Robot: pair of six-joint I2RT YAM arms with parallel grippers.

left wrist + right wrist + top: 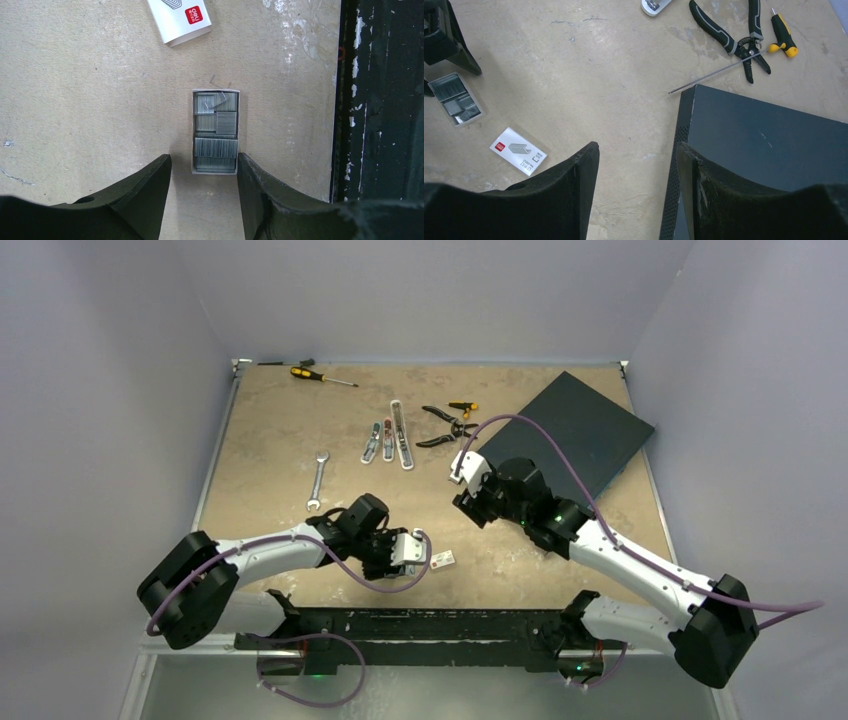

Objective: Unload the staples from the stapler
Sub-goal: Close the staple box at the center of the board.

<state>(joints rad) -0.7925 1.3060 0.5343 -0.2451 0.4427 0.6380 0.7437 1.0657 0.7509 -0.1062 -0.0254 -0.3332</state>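
- Fingers on the left gripper (204,158) stand partly apart and grip nothing, correct?
- Correct. They straddle one end of the open tray (193,131). One pad (247,172) sits just beside its rim and the other stands clear.
- And the staples (216,148)?
- They are loose strips in that tray, straight ahead of the jaws, rightward in the scene. The tray's long axis runs left to right, so the jaws span its short width.
- Farther out?
- The white box (443,559) lies just right of the tray. The stapler (401,435), seemingly in parts, lies well toward the far side. The right gripper (638,147), open and empty, hangs farther from the tray, so the left arm is nearer.
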